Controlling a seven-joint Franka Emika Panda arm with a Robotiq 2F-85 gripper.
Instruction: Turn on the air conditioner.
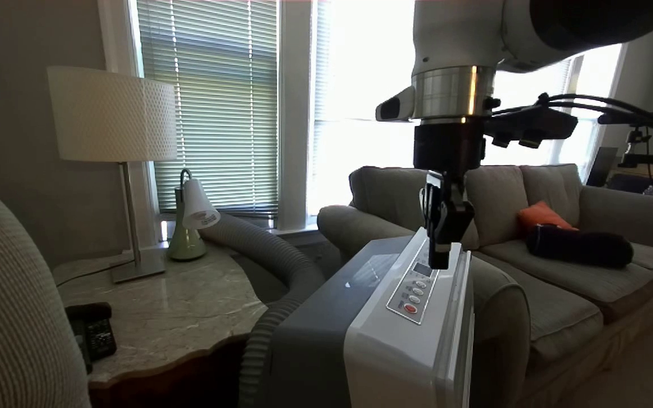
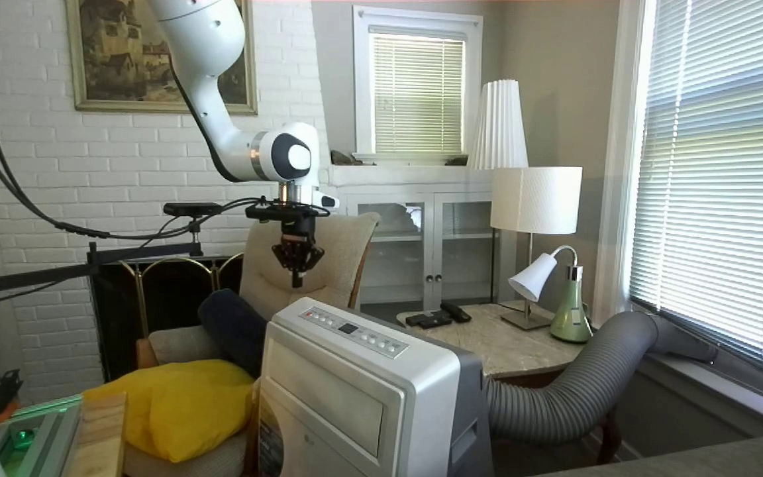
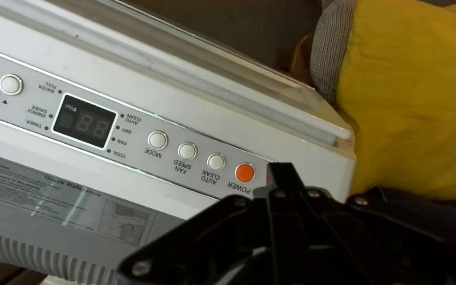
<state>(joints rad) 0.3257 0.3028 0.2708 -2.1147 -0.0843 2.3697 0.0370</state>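
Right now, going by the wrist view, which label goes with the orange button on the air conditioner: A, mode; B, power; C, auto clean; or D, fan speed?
B: in the wrist view the word POWER is printed, upside down in that picture, right beside the orange button at the end of the button row on the air conditioner.

The air conditioner (image 2: 371, 391) stands beside the table (image 2: 497, 341)
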